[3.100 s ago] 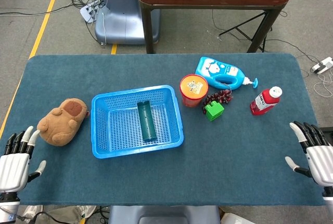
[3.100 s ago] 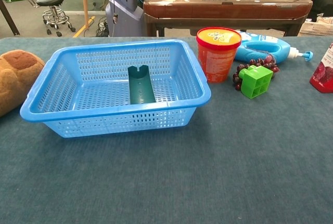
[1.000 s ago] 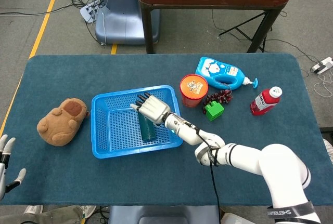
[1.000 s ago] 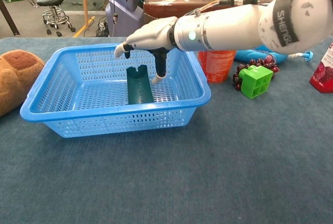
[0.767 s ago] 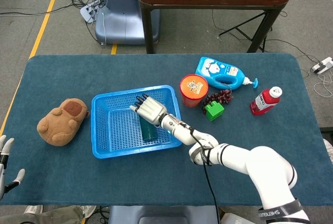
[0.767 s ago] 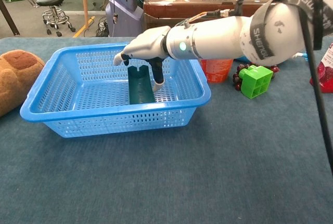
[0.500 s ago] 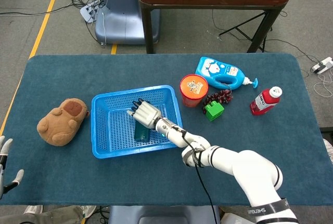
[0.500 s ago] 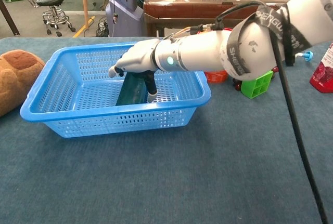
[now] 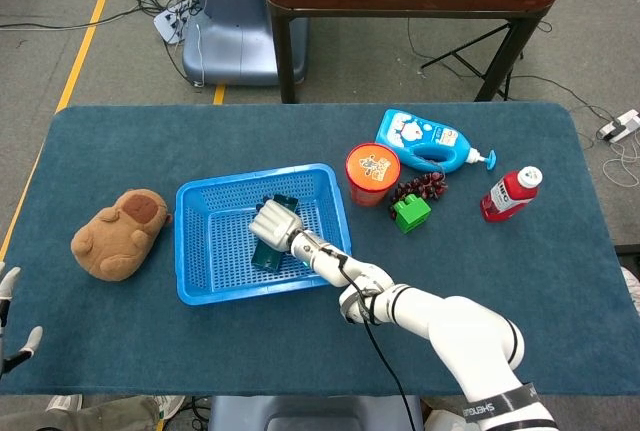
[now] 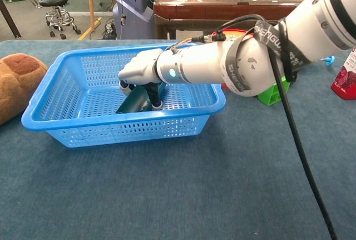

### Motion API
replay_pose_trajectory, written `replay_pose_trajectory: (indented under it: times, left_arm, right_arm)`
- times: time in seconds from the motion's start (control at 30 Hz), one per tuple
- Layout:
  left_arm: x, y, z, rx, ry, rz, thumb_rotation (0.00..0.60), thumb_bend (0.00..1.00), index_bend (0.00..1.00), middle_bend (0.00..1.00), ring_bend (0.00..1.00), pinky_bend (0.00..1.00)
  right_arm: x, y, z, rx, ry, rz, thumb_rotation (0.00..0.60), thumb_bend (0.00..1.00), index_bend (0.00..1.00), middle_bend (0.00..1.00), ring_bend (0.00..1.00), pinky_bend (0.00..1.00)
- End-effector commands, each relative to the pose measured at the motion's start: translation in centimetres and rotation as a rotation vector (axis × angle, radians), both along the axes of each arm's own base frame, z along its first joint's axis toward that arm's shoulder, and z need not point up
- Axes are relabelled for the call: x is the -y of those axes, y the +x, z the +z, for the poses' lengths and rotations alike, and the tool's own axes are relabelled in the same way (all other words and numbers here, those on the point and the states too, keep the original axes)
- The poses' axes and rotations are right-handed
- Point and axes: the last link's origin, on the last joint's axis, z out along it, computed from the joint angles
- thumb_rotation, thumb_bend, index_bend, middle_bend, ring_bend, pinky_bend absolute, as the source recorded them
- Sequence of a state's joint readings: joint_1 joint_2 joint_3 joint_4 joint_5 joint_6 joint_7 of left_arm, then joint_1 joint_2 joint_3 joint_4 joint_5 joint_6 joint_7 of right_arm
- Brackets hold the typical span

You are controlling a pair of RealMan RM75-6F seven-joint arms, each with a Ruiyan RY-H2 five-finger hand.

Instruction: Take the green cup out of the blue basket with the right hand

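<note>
The dark green cup (image 9: 264,255) (image 10: 132,105) lies tilted on its side inside the blue basket (image 9: 184,251) (image 10: 122,119), left of the table's centre. My right hand (image 9: 273,222) (image 10: 140,73) reaches into the basket from the right and grips the cup, with its fingers curled over the upper part. Most of the cup is hidden under the hand. Only the edge of my left hand (image 9: 10,331) shows at the bottom left corner of the head view, fingers apart and holding nothing.
A brown plush toy (image 9: 120,233) (image 10: 14,84) lies left of the basket. To its right are an orange tub (image 9: 372,173), dark grapes (image 9: 420,188), a green block (image 9: 411,211) (image 10: 276,92), a blue bottle (image 9: 425,141) and a red bottle (image 9: 510,194) (image 10: 345,78).
My right hand came from the table's right edge into the basket, lowered onto the cup and closed its fingers around it. The cup has swung from lying straight to tilted leftward.
</note>
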State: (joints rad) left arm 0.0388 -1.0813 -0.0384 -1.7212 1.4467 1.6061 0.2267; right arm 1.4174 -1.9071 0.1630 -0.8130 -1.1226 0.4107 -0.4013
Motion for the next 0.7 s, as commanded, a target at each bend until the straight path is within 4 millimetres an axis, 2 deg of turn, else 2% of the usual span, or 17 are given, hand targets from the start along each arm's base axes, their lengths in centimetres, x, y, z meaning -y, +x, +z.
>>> replay_pose_trajectory:
  times: [0.03,0.23,0.5,0.7]
  left_arm:
    - [0.0,0.0,0.0,-0.001,0.002,-0.001,0.6,0.32,0.0,0.0,0.0,0.0]
    - [0.1,0.0,0.1,-0.001,0.004,0.001,0.6,0.32,0.0,0.0,0.0,0.0]
    - [0.2,0.1,0.1,-0.003,0.007,-0.001,0.6,0.32,0.0,0.0,0.0,0.0]
    - [0.0,0.4,0.2,-0.003,0.008,-0.007,0.6,0.32,0.0,0.0,0.0,0.0]
  right_arm:
    - [0.0,-0.1,-0.1,0.014,-0.007,0.0,0.6,0.16,0.47,0.42,0.28,0.25]
    - [-0.1,-0.1,-0.1,0.044,-0.016,0.009,0.6,0.17,0.57,0.51,0.38,0.32]
    - [-0.1,0.2,0.8,0.106,-0.02,0.028,0.6,0.18,0.61,0.53,0.41,0.35]
    - [0.2,1.2,4.9,0.269,-0.044,0.04,0.6,0.18,0.61,0.53,0.41,0.36]
